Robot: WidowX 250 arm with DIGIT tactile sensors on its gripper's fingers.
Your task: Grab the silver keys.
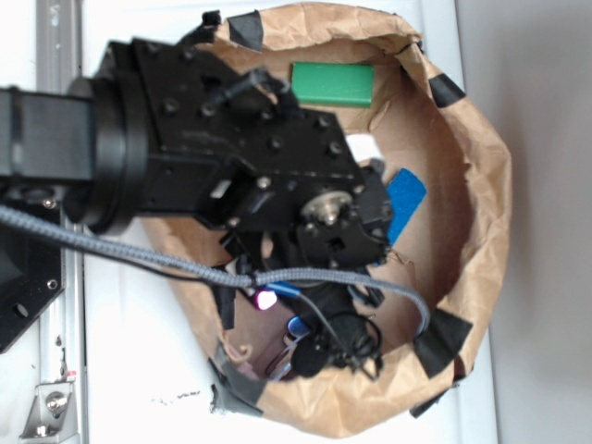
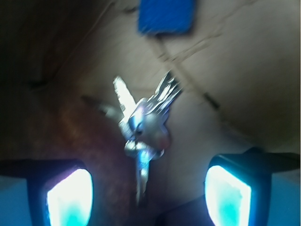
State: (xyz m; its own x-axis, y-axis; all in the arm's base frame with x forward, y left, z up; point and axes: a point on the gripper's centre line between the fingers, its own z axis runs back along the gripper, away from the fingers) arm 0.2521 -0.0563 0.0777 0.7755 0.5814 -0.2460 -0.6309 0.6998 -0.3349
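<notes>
The silver keys (image 2: 143, 125) lie fanned out on the brown paper floor in the middle of the wrist view, a little blurred. One key points down toward the space between my fingers. My gripper (image 2: 149, 197) is open, its two glowing pads (image 2: 70, 197) standing wide apart on either side of that key and touching nothing. In the exterior view the black arm (image 1: 259, 166) covers the keys and the fingers.
The flat blue block (image 2: 165, 16) lies just beyond the keys, and it also shows beside the arm (image 1: 404, 203). A green block (image 1: 333, 83) rests at the far side. Crumpled brown paper walls (image 1: 481, 185) with black tape ring the area. A grey cable (image 1: 185, 264) crosses it.
</notes>
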